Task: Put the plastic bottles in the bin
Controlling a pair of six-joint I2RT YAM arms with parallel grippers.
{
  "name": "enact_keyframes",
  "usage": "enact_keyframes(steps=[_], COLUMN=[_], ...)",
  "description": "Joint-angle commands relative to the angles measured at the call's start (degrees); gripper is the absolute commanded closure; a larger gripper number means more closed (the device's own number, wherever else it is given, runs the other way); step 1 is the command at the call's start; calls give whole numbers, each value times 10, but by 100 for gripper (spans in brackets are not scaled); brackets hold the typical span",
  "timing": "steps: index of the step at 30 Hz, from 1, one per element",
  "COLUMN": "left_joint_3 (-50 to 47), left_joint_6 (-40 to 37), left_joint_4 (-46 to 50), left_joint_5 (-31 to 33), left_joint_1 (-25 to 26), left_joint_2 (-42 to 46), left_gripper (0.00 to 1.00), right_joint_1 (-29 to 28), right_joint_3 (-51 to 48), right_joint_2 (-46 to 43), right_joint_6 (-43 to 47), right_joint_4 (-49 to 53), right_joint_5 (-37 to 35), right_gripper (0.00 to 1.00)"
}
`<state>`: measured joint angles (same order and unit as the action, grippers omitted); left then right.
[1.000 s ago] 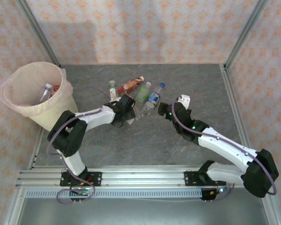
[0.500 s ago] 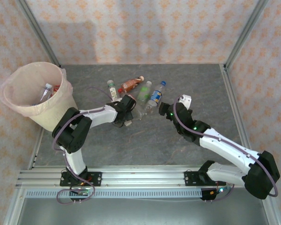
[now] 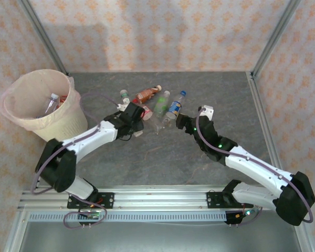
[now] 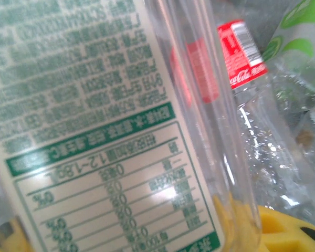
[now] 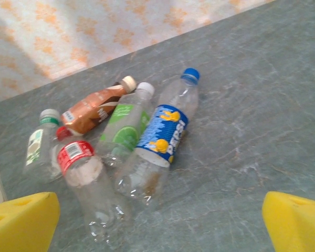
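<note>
Left gripper (image 3: 136, 114) straddles white-label bottle (image 4: 94, 121) among plastic bottles (image 3: 158, 105) near far edge, clamp state unclear; bin (image 3: 63, 123) sits leftward at table (image 3: 163, 163) left edge. Right gripper (image 5: 157, 226) wide, Pepsi bottle (image 5: 163, 134) lengthwise ahead

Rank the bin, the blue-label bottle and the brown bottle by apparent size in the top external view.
Bin, far largest.
Blue-label bottle next.
Brown bottle smallest, though only slightly shorter.

Five plastic bottles (image 5: 163, 134) clustered, lying flat — bin (image 3: 68, 113) upright far left, bottle inside.
</note>
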<state>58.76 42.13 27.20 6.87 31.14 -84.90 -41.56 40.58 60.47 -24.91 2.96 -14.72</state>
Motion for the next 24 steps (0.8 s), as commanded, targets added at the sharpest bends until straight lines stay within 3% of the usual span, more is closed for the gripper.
enact_keyframes(steps=[1, 7, 14, 17, 21, 24], left_joint_3=[18, 111, 248, 301, 344, 371], left_joint_6=[-30, -80, -134, -151, -148, -144], left_joint_4=[73, 168, 248, 266, 281, 294], left_joint_5=[50, 96, 188, 208, 121, 78], left_joint_1=[3, -25, -119, -198, -354, -432], left_joint_2=[65, 168, 203, 193, 148, 102], left_gripper=[100, 100, 100, 100, 100, 100], right_joint_1=[3, 3, 3, 3, 3, 3], right_joint_3=[-4, 2, 81, 115, 135, 144], right_joint_2=[-12, 9, 118, 160, 190, 205], right_joint_6=[50, 94, 131, 123, 109, 116], right_joint_4=[-55, -85, -31, -7, 1, 4], right_joint_5=[54, 27, 67, 94, 110, 134], right_gripper=[1, 1, 1, 1, 1, 1])
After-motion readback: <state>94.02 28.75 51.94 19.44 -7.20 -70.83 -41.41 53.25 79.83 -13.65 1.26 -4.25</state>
